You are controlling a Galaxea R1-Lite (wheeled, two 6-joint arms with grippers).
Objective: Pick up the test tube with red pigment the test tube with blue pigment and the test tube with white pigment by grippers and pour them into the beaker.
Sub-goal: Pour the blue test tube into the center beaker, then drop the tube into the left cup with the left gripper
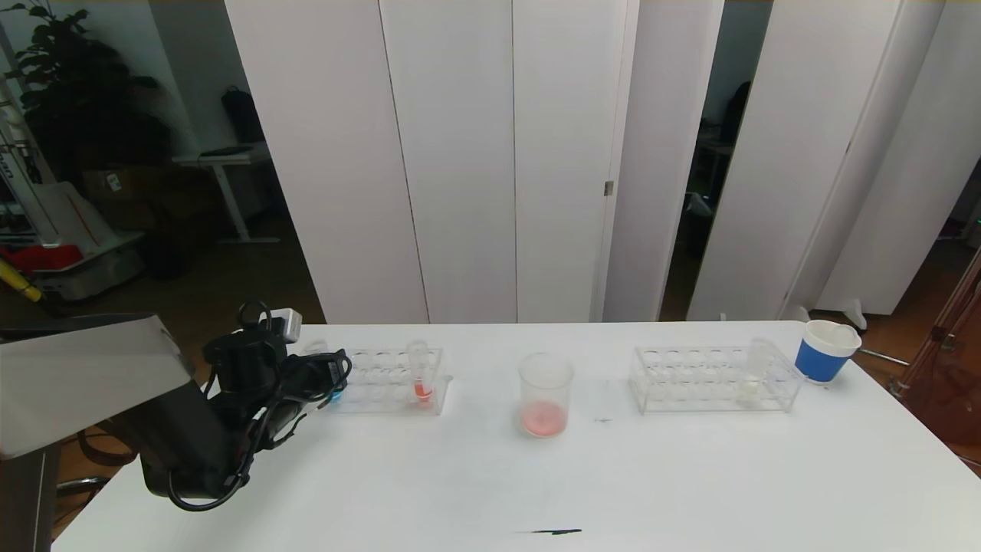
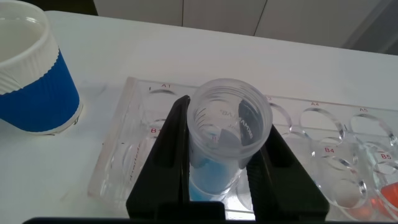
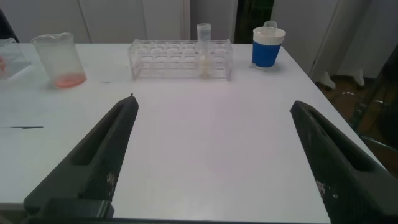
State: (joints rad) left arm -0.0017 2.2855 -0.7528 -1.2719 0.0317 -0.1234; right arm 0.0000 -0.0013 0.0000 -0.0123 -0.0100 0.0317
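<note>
The test tube with blue pigment (image 2: 229, 134) stands in the left rack (image 2: 134, 134) at its end, and my left gripper (image 2: 227, 118) is shut on it, one finger on each side. In the head view that gripper (image 1: 331, 383) sits at the left rack's (image 1: 387, 379) outer end. A test tube with red pigment (image 1: 421, 377) stands in the same rack. The beaker (image 1: 545, 395) at mid-table holds a little pink-red liquid. The test tube with white pigment (image 1: 752, 376) stands in the right rack (image 1: 709, 376). My right gripper (image 3: 214, 106) hovers open over bare table, away from the beaker (image 3: 56, 59).
A blue-banded paper cup (image 1: 825, 351) stands at the table's far right corner beyond the right rack. Another such cup (image 2: 31, 81) is close beside the left rack. A small dark mark (image 1: 556, 530) lies near the table's front edge.
</note>
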